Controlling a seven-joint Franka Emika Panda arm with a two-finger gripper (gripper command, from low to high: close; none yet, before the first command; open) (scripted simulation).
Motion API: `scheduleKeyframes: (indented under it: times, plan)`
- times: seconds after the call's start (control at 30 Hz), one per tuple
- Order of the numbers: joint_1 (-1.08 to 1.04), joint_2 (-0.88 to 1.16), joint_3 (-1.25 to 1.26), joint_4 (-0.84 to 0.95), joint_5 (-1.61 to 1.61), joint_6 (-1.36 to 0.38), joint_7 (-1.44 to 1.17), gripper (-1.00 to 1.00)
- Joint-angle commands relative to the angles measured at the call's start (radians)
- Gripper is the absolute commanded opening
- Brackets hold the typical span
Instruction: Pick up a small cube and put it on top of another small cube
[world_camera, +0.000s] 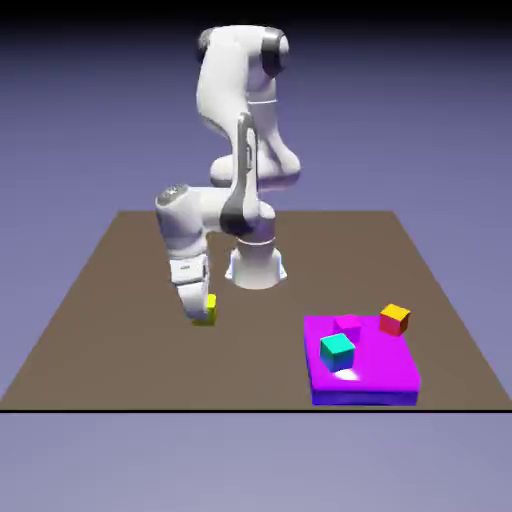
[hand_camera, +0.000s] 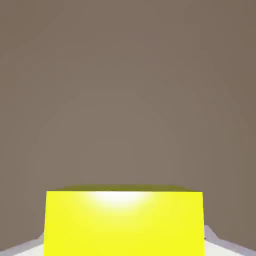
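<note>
The small yellow cube (world_camera: 208, 310) sits low over the brown table (world_camera: 120, 330) at the exterior view's left, with my gripper (world_camera: 203, 314) shut on it. In the hand view the yellow cube (hand_camera: 124, 222) fills the bottom between the grey fingertips (hand_camera: 220, 243), with bare table beyond it. The cube with red sides and an orange top (world_camera: 395, 319) rests at the far right corner of the magenta slab (world_camera: 375, 380), well off to the exterior view's right of my gripper.
A teal cube (world_camera: 337, 351) and a magenta cube (world_camera: 348, 325) stand on the magenta slab. The arm's white base (world_camera: 255, 265) rises behind my gripper.
</note>
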Motion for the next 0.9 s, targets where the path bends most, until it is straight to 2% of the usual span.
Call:
scheduleKeyframes:
  times: [0.0,0.7,0.77,0.87]
  plan:
    - [0.024,0.004,0.003,0.016,-0.002,-0.014,-0.006,-1.00]
    - [0.784,0.076,0.086,0.346,-0.066,-0.320,-0.128,-1.00]
    - [0.787,0.076,0.086,0.347,-0.066,-0.321,-0.128,-1.00]
    - [0.777,0.185,0.117,0.309,0.045,-0.205,-0.208,-1.00]
